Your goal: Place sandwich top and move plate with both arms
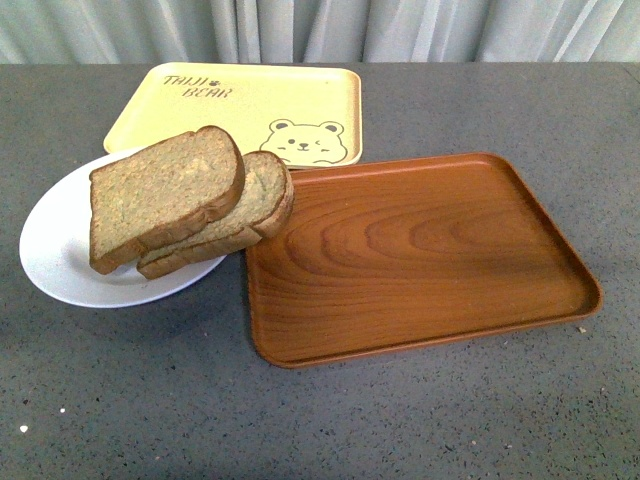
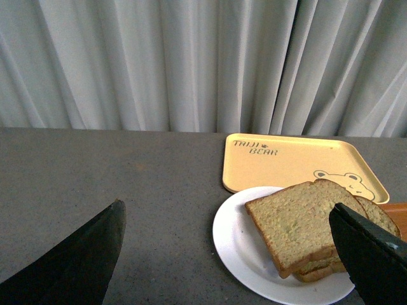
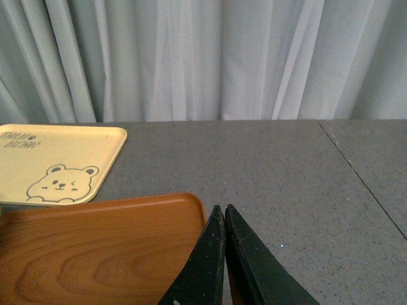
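Holds left gripper [image 2: 227, 208] spread wide and empty, plate [image 2: 236, 244] just ahead of it toward tabletop's left edge. Finds sandwich top [image 1: 165, 195] already on that plate, laid askew over lower slice [image 1: 270, 195], long axis slanting from near left to far right toward brown tray [image 1: 420, 250]. Has right gripper [image 3: 222, 211] pinched shut on nothing short of tray's near right side, well apart from plate. Judges left arm nearer; likely needs right arm brought leftward for two-armed lift.

Worktop [image 1: 400, 420]: dark grey, matt, finely speckled with pale flecks, spanning the full width from left to right.
Seam [image 3: 365, 183]: thin straight line in the worktop, running near to far.
Curtain [image 1: 420, 30]: pale grey-white, hanging in vertical pleats behind the far edge.
Light: soft, even, faint shadows.
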{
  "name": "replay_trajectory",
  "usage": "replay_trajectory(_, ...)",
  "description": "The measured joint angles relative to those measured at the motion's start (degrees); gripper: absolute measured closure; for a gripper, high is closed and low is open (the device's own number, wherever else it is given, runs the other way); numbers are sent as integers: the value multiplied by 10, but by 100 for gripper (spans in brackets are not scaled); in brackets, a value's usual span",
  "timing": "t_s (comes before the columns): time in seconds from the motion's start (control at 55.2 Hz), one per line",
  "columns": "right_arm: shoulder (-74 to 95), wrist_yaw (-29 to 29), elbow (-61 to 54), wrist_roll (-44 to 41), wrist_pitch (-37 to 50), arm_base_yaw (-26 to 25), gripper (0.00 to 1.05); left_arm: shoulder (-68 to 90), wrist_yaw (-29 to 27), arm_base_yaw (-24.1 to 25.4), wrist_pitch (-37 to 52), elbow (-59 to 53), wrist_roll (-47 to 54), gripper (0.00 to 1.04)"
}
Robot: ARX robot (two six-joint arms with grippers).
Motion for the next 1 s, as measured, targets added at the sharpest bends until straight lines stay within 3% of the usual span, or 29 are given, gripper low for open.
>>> replay_trajectory(0.435, -198, -58, -45, 0, -152, -59, 103, 0, 0, 0, 0, 0, 0, 9)
replay_trajectory(0.507, -231, -103, -45, -1, -180, -89, 103, 0, 0, 0, 0, 0, 0, 9)
replay_trajectory(0.58, -262, -106, -46, -1, -206, -109, 103, 0, 0, 0, 0, 0, 0, 9)
replay_trajectory(0.996, -403, -111, -46, -1, -336, -113, 103, 0, 0, 0, 0, 0, 0, 9)
